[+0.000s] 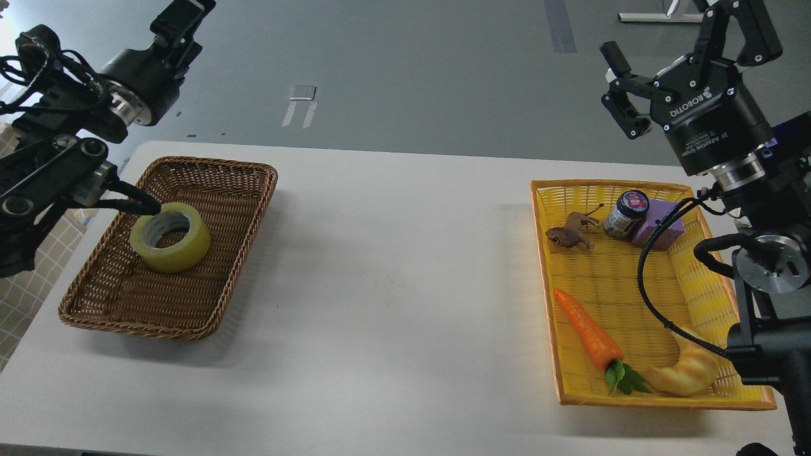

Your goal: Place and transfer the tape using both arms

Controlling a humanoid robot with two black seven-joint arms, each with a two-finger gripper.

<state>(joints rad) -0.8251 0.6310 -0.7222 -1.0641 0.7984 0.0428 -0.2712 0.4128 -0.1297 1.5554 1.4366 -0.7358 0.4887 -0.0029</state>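
Note:
The tape [170, 236], a yellow roll with a grey-white core, lies flat in the brown wicker basket [209, 285] on the left of the table. Nothing holds it. My left arm is raised above the basket's far left corner. Its gripper [185, 18] points up and away at the top left, well clear of the tape, and its fingers cannot be told apart. My right gripper [673, 30] is open and empty, held high above the far end of the yellow basket [543, 253].
The yellow basket on the right holds a carrot [588, 330], a croissant [684, 375], a small jar [626, 213], a purple block [662, 229] and a brown toy animal [570, 231]. My right arm's cable hangs over it. White table [393, 266] lies between the baskets.

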